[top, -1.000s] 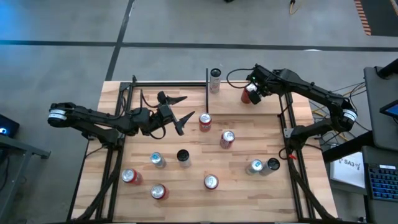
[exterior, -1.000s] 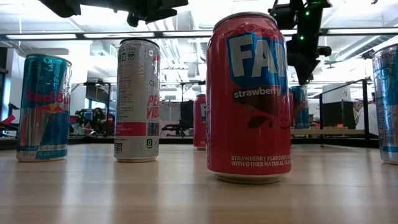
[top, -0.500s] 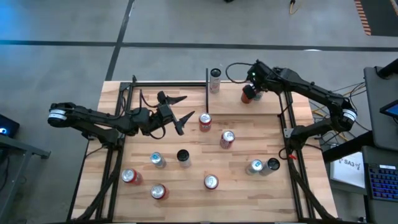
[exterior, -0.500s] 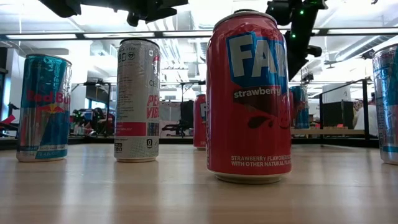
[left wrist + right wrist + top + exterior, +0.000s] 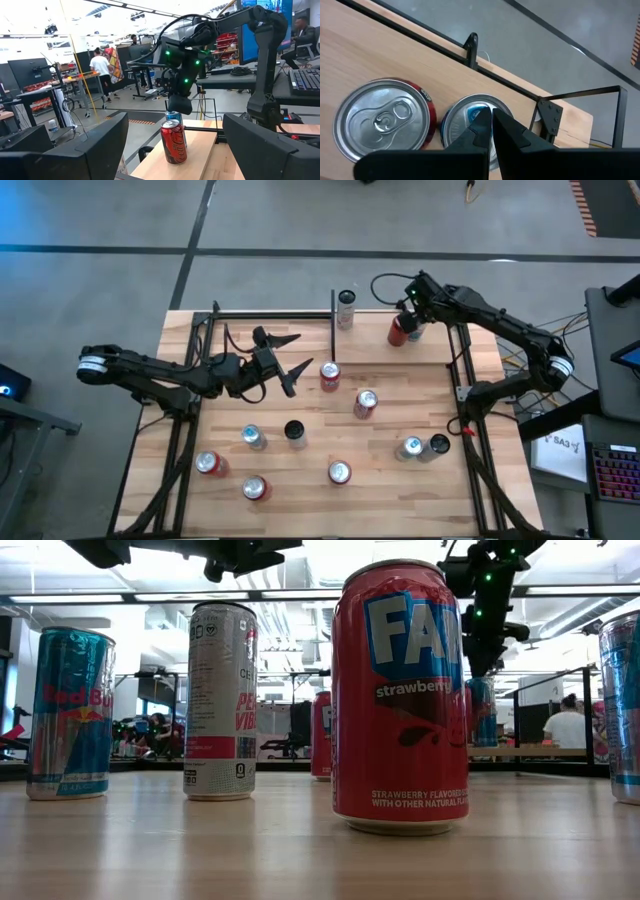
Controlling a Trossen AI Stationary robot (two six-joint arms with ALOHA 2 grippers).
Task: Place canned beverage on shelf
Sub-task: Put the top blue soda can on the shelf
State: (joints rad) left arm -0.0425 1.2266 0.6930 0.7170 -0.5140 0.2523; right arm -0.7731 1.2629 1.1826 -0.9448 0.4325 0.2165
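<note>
Up on the shelf (image 5: 375, 348), the right gripper (image 5: 489, 131) hangs directly above a blue-topped can (image 5: 470, 120), its 2 fingertips pressed almost together with only a sliver between them and nothing in their hold; the red cola can (image 5: 173, 141) stands upright on the light board just beside that blue can, the 2 nearly touching, near the shelf's far rod (image 5: 415, 35). Judging from this, the red can is already set down and the step in hand is getting the arm clear; the sound way would be to lift straight up before swinging sideways, since the fingers sit low over the can tops and a sideways drift could tip either can off the board's edge. The left gripper (image 5: 285, 358) waits over the middle of the table (image 5: 400, 480), fingers spread wide and empty; several more cans stand on the tabletop, a red one (image 5: 329, 375) nearest the shelf's front rod.
</note>
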